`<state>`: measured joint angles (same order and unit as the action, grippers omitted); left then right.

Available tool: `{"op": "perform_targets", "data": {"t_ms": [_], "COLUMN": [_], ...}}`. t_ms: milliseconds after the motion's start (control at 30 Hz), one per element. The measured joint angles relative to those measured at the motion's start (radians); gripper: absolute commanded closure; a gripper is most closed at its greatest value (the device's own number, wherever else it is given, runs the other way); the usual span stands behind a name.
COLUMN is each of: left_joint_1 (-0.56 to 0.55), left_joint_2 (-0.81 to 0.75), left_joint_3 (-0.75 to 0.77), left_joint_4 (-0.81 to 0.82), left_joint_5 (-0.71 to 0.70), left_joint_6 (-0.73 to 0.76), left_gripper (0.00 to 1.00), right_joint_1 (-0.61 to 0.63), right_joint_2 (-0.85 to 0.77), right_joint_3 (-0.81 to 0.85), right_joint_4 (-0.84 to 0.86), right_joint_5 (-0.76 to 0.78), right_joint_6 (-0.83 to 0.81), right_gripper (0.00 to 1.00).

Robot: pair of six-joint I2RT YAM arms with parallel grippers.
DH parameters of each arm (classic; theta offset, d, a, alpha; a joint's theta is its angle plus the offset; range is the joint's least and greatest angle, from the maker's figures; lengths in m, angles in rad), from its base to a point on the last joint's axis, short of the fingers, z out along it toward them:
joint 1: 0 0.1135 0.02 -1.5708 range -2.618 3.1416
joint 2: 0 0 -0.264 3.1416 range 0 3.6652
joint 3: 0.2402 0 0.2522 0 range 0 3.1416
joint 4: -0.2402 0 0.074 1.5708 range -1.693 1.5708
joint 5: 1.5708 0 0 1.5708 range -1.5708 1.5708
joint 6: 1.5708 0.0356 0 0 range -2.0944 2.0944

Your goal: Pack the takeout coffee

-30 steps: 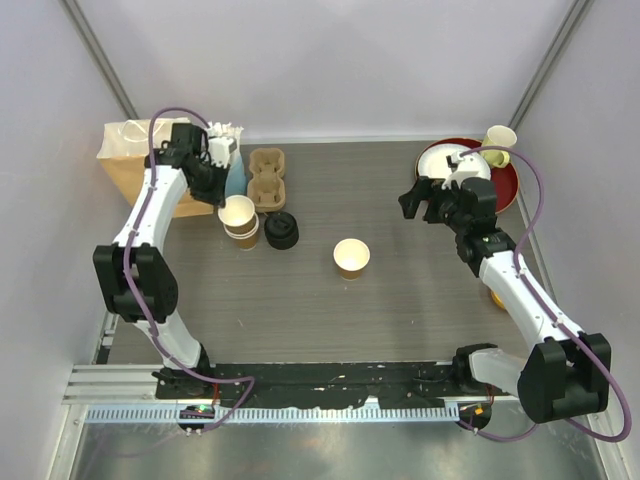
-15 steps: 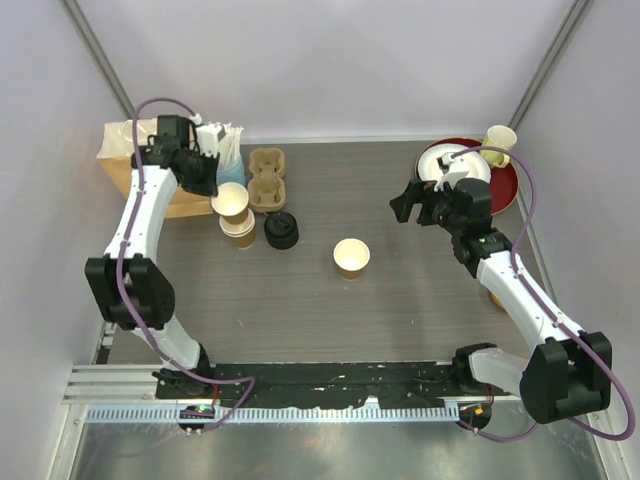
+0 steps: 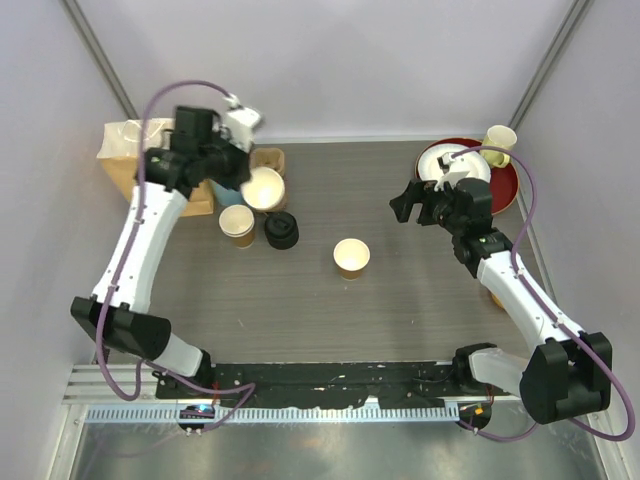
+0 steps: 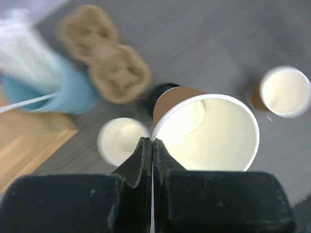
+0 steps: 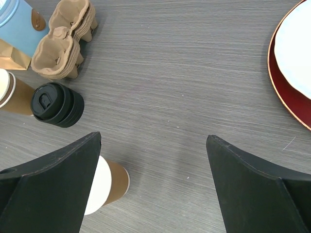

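The left claw (image 4: 153, 144) is closed tight on the rim of a brown paper cup (image 4: 209, 133). One finger is inside the rim and one outside. The cup has no lid and hangs tilted from the claw, raised off the surface (image 3: 350, 330). In the top view it sits over the near end of the cardboard cup carrier (image 3: 267, 160). A second cup (image 3: 237, 222), also open, stands on the surface just below and left of the held one. A stack of black lids (image 3: 281, 231) stands just beside it. A blue cup (image 4: 58, 94) stands by the carrier.

The right claw (image 5: 153, 137) is spread wide and grips nothing. It hovers over bare surface near the red plate (image 5: 291, 104). A third cup (image 5: 111, 183) stands open, well apart from the others. In the wrist view it is partly hidden behind that claw's left finger.
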<state>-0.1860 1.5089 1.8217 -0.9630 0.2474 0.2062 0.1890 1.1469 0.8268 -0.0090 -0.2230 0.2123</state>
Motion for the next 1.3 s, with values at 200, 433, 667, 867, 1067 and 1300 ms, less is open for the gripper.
{"op": "perform_targets", "data": {"t_ms": [200, 433, 667, 867, 1067, 1300], "left_joint_1": [-0.285, -0.289, -0.290, -0.298, -0.298, -0.298], "left_joint_2": [0.074, 0.202, 0.271, 0.327, 0.328, 0.328], "left_joint_3": [-0.165, -0.245, -0.274, -0.283, -0.293, -0.297], "left_joint_4": [-0.043, -0.021, 0.044, 0.077, 0.088, 0.091], "left_joint_5": [0.034, 0.061, 0.105, 0.120, 0.120, 0.121], "left_joint_6": [0.065, 0.098, 0.112, 0.118, 0.126, 0.155], "left_gripper": [1.00, 1.00, 1.00, 1.00, 1.00, 0.69], "right_joint_1": [0.000, 0.000, 0.000, 0.000, 0.000, 0.000], "right_joint_2": [-0.004, -0.004, -0.004, -0.004, -0.004, -0.004], "right_joint_3": [0.000, 0.000, 0.000, 0.000, 0.000, 0.000], "right_joint_4": [-0.002, -0.004, -0.008, -0.008, -0.008, -0.008], "right_joint_5": [0.000, 0.001, 0.003, 0.004, 0.004, 0.004], "right_joint_6": [0.000, -0.004, -0.011, -0.020, -0.025, -0.026], "right_gripper": [0.05, 0.05, 0.05, 0.05, 0.05, 0.05]}}
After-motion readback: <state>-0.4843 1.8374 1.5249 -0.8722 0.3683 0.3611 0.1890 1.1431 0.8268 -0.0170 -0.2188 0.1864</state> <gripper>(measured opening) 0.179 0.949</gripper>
